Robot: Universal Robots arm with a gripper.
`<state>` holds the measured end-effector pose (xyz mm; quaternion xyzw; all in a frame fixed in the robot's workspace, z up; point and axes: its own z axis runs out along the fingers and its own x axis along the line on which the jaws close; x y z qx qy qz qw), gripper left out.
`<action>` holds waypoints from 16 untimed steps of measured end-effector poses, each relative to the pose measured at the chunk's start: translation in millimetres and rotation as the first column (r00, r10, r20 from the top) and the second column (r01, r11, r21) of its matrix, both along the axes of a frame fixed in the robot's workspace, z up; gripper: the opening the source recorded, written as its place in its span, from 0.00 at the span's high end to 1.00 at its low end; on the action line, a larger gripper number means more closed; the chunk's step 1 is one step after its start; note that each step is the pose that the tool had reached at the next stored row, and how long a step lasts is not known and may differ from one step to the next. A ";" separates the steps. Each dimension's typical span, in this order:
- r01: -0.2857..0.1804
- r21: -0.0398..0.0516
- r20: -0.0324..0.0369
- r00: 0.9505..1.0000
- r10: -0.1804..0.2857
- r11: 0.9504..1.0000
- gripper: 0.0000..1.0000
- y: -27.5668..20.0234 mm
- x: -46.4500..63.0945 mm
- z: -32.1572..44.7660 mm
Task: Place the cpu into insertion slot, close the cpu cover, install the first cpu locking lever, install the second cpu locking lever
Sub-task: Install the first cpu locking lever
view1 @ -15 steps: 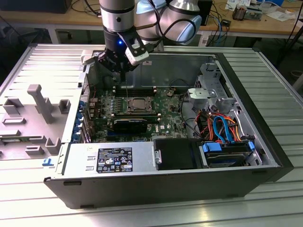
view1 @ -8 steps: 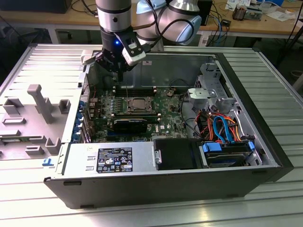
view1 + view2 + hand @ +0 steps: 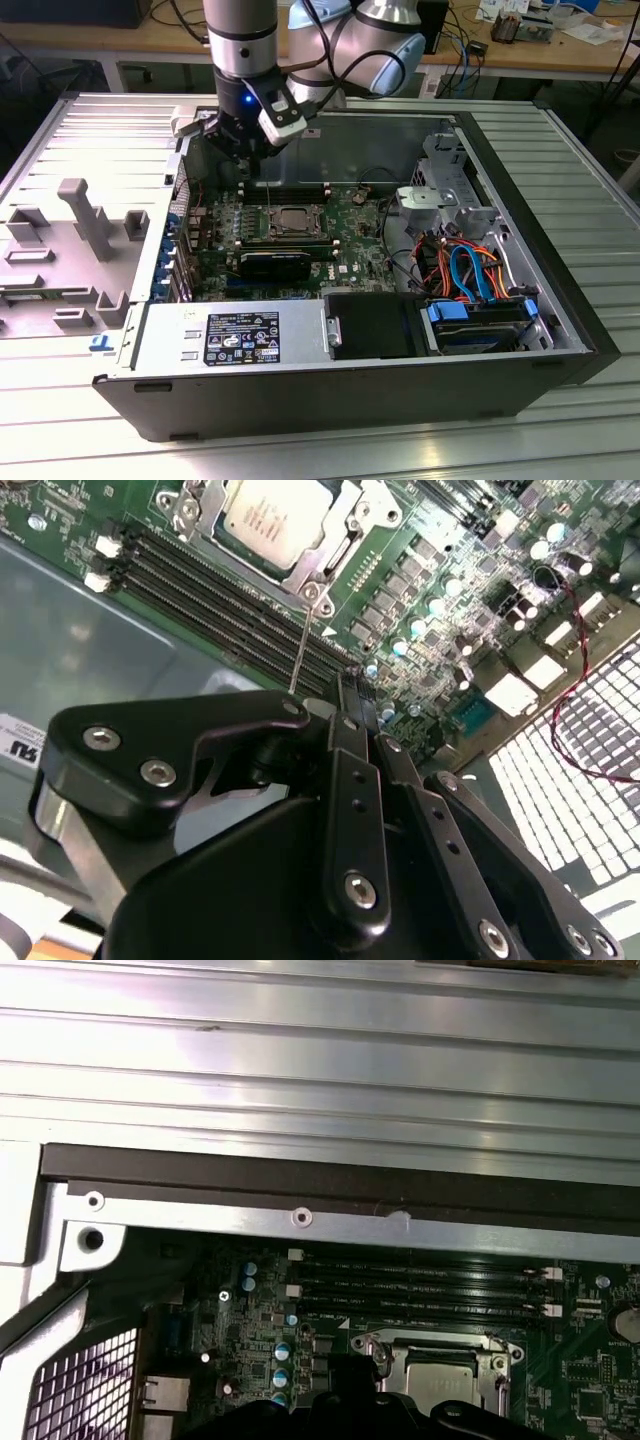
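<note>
Up close in the second wrist view sits the end effector [image 3: 350, 685], its black fingers [image 3: 345, 770] drawn together to a narrow point above the green board [image 3: 440, 590]. And the cpu [image 3: 275, 515] is home: its dull silver top lies flat inside the insertion slot [image 3: 186, 508], near the middle of the board, just beside the long black memory slots [image 3: 200, 580]. The cpu cover [image 3: 330, 560] appears to be down over it, with its frame on the chip's edges so the chip cannot shift. One thin locking lever [image 3: 300, 645] stands up off the slot's corner, unlatched. Its rod runs right up beside the fingers, but it is merely alongside, not pinched between them. In the exterior view the arm hangs over the far side of the open computer case [image 3: 300, 385]. The case lies on its side on the ribbed tabletop [image 3: 560, 440], so the board faces upward for access. By the look of it, the work stands at the lever stage.
</note>
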<state>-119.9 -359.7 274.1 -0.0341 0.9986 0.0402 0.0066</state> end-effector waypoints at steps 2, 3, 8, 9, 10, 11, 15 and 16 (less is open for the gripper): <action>0.031 0.000 0.000 1.000 -0.031 1.000 0.89 0.1 0.1 -1.4; 0.045 0.000 0.000 0.999 -0.045 0.999 0.89 0.1 0.0 -2.0; 0.074 0.000 0.000 0.997 -0.074 0.997 0.89 0.3 0.0 -2.8; 0.074 0.000 0.000 0.997 -0.074 0.997 0.89 0.3 0.0 -2.8; 0.074 0.000 0.000 0.997 -0.074 0.997 0.89 0.3 0.0 -2.8; 0.075 0.000 0.000 0.997 -0.075 0.997 0.89 0.3 0.0 -2.8; 0.075 0.000 0.000 0.997 -0.075 0.997 0.89 0.3 0.0 -2.8; 0.075 0.000 0.000 0.997 -0.075 0.997 0.89 0.3 0.0 -2.8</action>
